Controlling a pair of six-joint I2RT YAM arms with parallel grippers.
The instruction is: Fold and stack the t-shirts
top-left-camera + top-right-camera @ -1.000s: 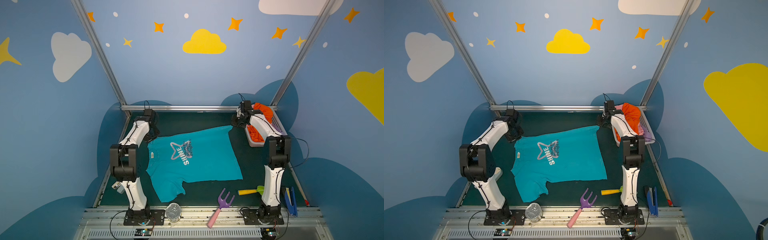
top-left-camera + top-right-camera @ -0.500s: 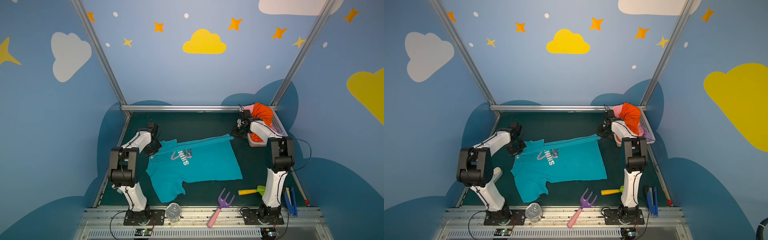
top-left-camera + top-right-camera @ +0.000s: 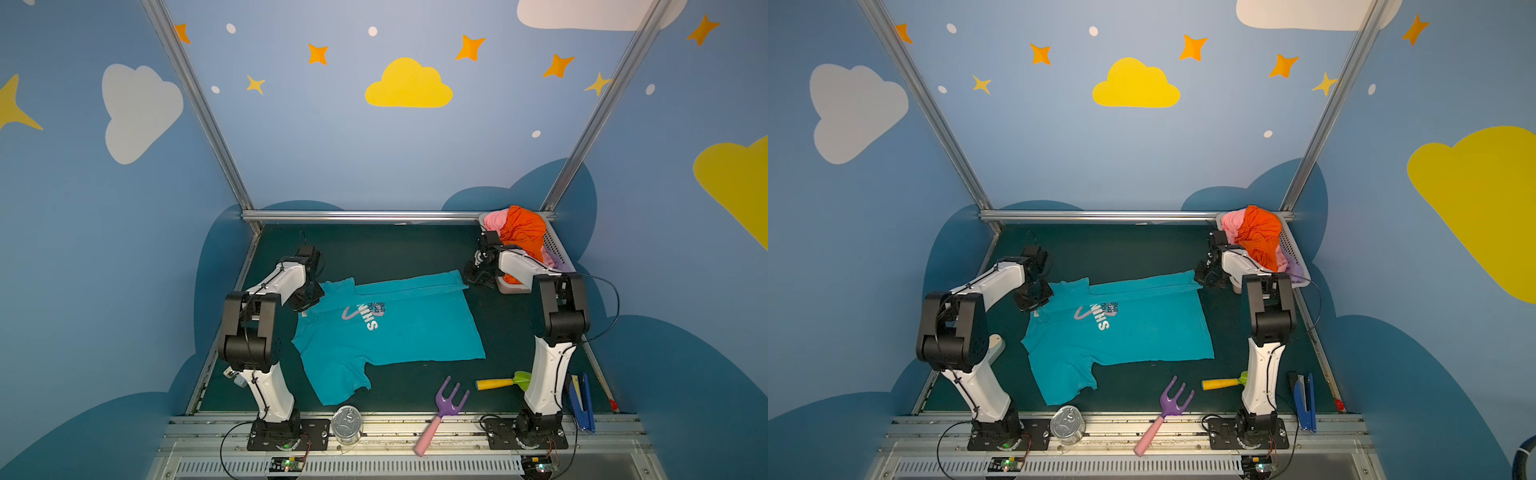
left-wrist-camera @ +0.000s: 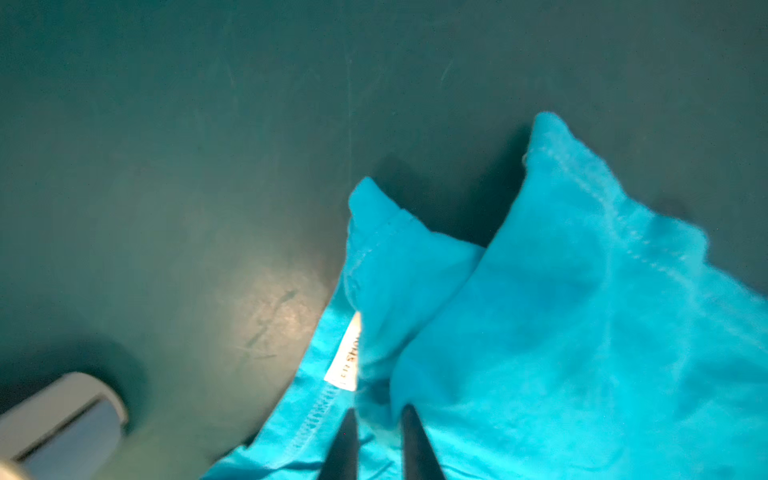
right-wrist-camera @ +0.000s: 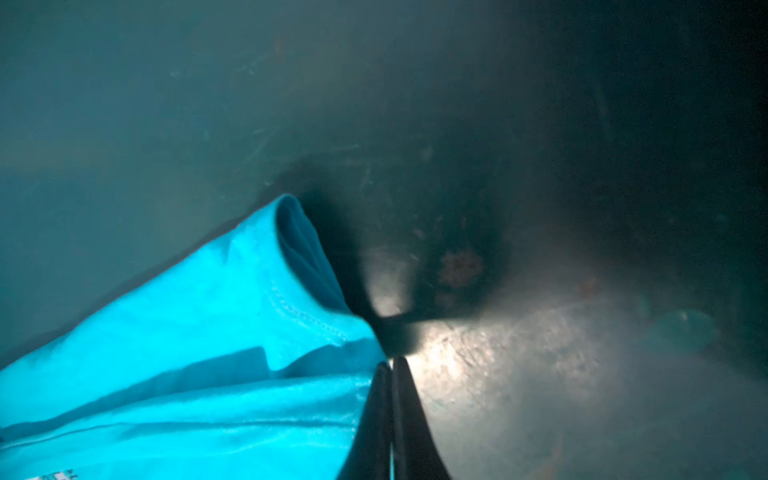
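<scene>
A teal t-shirt [image 3: 395, 332] [image 3: 1125, 332] with a white-and-pink print lies spread on the dark green table, its far edge folded over toward the front. At the shirt's collar-side corner my left gripper [image 3: 308, 296] [image 4: 378, 409] is low on the cloth, its jaws a little open with teal cloth [image 4: 540, 332] showing between them. My right gripper [image 3: 473, 279] [image 5: 390, 361] is shut on the shirt's far right hem corner [image 5: 291, 332]. Orange [image 3: 523, 232], pink [image 3: 494, 220] and lilac [image 3: 1296, 270] t-shirts are piled in the white basket [image 3: 559, 249] at the back right.
Along the front edge stand a tin can [image 3: 347, 424], a purple toy fork with a pink handle [image 3: 446, 405], a yellow-handled green tool [image 3: 498, 382] and a blue stapler [image 3: 582, 403]. The right arm's base [image 3: 540, 374] stands beside them.
Both grippers came down and forward with the shirt's far edge, laying it over the upper part of the print. The left jaws have parted; the right jaws stay closed.
</scene>
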